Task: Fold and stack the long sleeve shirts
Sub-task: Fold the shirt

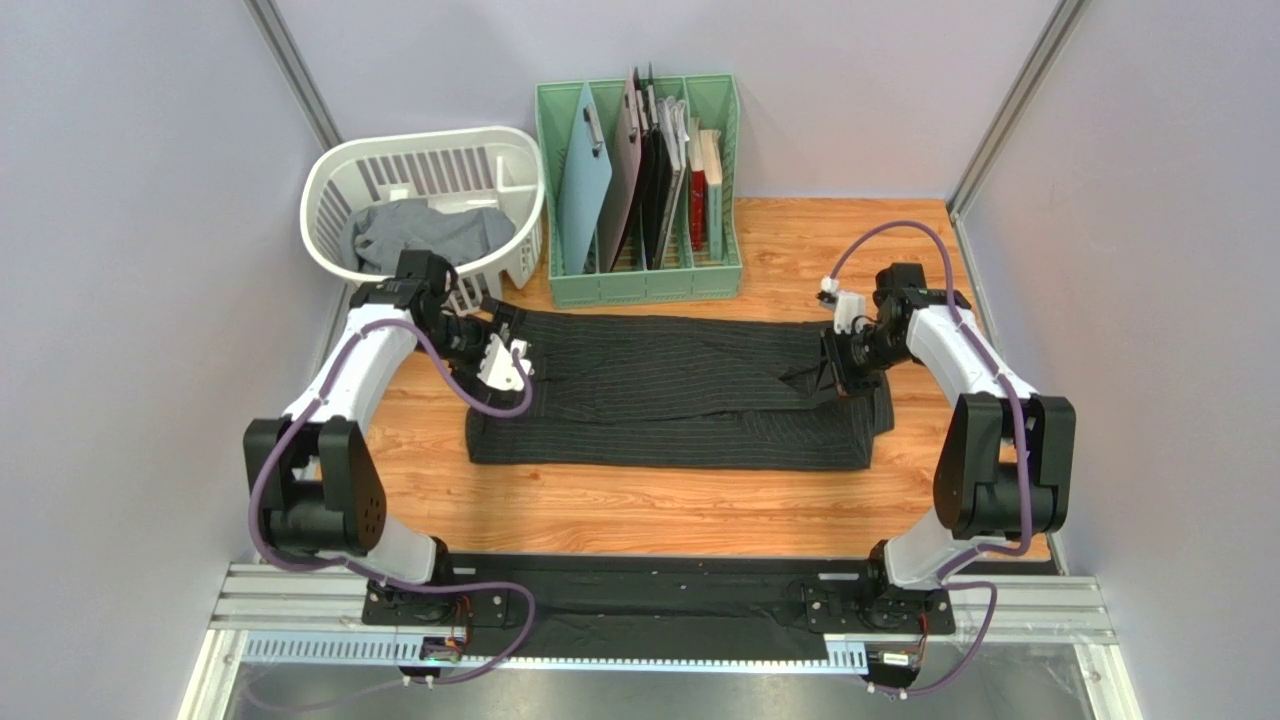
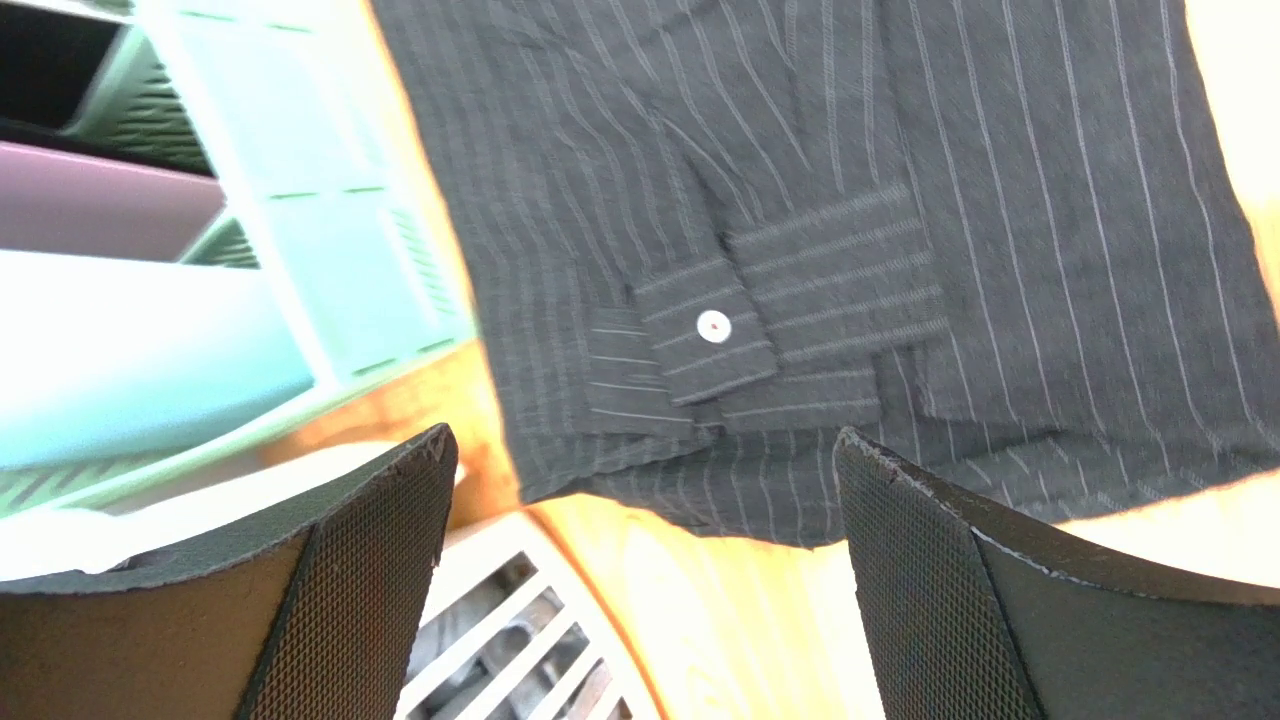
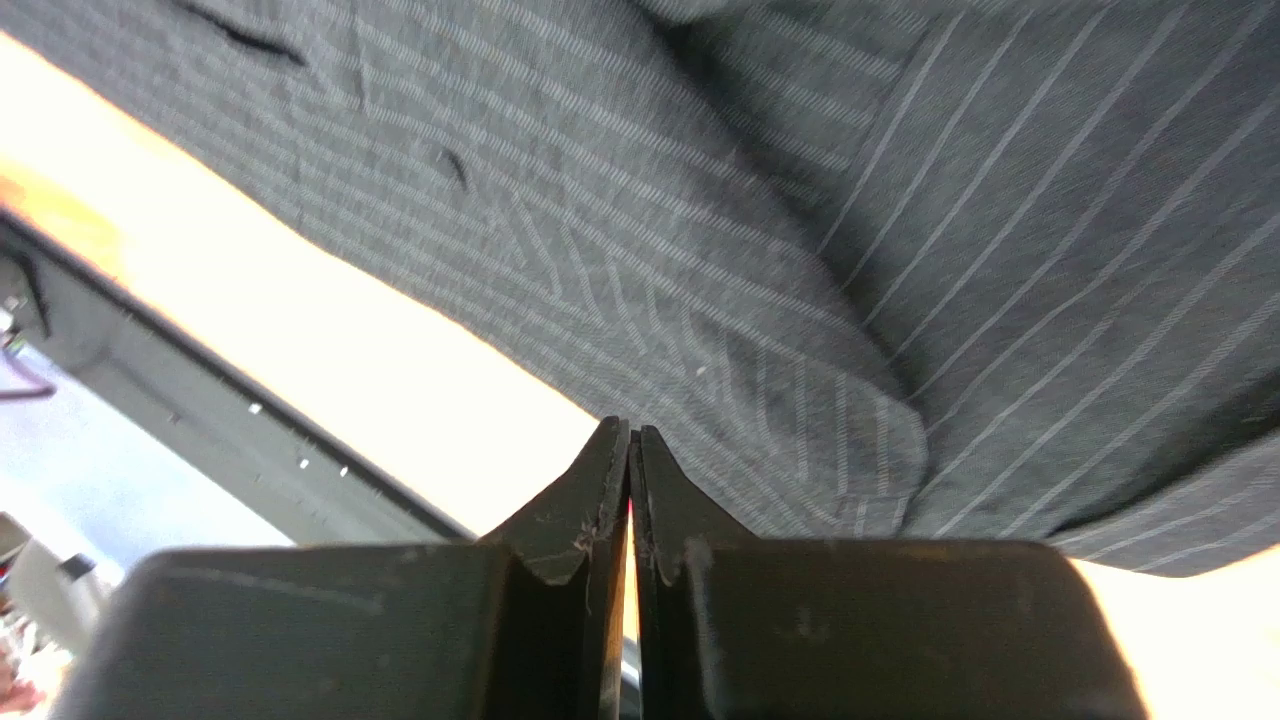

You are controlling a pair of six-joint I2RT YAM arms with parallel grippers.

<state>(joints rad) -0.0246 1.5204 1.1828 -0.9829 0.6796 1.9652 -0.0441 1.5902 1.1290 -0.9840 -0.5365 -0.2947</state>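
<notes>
We are viewing a black, pinstriped, woven cloth shirt (image 1: 676,398) that is lying spread as a long, low band across the middle of the wood-grain table (image 1: 676,518). Its thin pale stripes are running in differing directions where the layers are overlapping, and soft creases are showing along its edges. In the left wrist view a folded sleeve cuff (image 2: 819,278) is lying on top of the body panel, and a small round white button (image 2: 714,326) is sitting on the cuff's tab.

The left fingers (image 2: 361,578), black wedges with fine mesh-textured pads, are standing wide apart above the shirt's left end and are gripping nothing. The right fingers (image 3: 613,473), black and tapering to points, are pressing together at the shirt's right end. Their tips are hovering above the cloth, and we cannot tell whether any fabric is caught between them.

A plain mid-grey soft shirt (image 1: 428,233) is lying crumpled inside a white plastic basket with slotted walls (image 1: 338,180). This basket is sitting at the far left corner of the table, just beside the left fingers. A pale green plastic rack with slatted sides (image 1: 646,285) is standing at the far edge, just beyond the black shirt. It is holding upright flat boards (image 1: 624,165) in pale blue, mauve, dark and red tones.
</notes>
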